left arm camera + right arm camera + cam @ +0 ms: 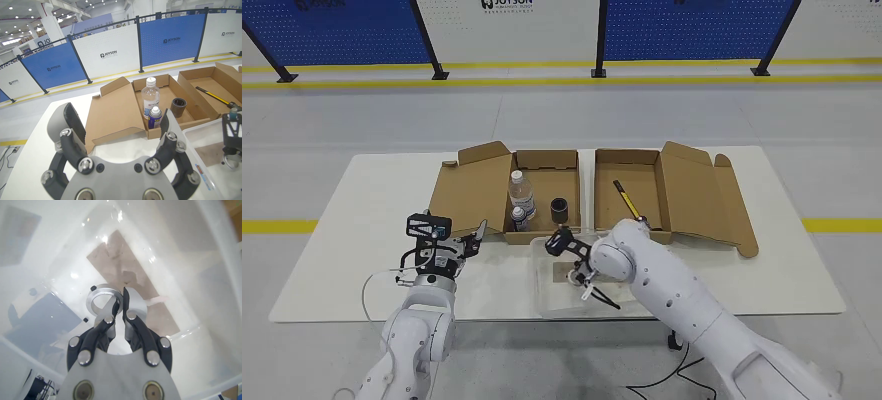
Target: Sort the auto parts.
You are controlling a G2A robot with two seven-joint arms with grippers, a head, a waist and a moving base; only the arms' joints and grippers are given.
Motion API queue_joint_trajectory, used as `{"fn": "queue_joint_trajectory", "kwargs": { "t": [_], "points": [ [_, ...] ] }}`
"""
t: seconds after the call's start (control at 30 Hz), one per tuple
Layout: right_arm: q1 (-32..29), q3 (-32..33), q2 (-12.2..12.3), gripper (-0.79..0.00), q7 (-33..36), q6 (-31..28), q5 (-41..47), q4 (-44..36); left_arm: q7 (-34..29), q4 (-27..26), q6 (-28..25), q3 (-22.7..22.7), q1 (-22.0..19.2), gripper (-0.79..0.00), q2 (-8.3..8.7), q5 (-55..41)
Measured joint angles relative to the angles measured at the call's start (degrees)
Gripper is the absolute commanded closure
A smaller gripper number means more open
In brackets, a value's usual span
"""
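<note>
A white desk [362,200] stands in a hall with blue and white fence panels behind it and yellow lines on the floor. From above, the right arm bends down over a clear plastic bin [539,275] at the desk's front edge, its wrist covering the bin's middle. The right wrist view looks inside the bin: the right gripper [121,300] is clamped on the wall of a metal ring [103,289] — one finger inside the hole, one outside. Whether the ring rests on the bin's floor I cannot tell.

The left gripper [118,113] hangs wide open over bare desk beside the bin, holding nothing.

Behind it, the left cardboard box [547,158] holds a clear bottle [521,192], a spray can [518,217] and a dark cylinder [560,210] — all upright. The right cardboard box [642,158] holds a yellow-and-black tool [628,200] lying flat.
</note>
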Motion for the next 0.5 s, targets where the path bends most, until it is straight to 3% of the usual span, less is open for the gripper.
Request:
{"fn": "queue_joint_trajectory", "kwargs": {
  "t": [0.33,0.5],
  "points": [
    [-17.0,19.7,6.2,0.000,-9.8,0.1,7.4,-17.9,0.0,0.0,0.0,0.0,0.0,-0.785,0.00,0.0],
    [-25.9,28.0,7.5,0.000,-18.4,-1.2,16.3,-20.4,0.0,0.0,0.0,0.0,0.0,-0.785,0.00,0.0]
  ]
}}
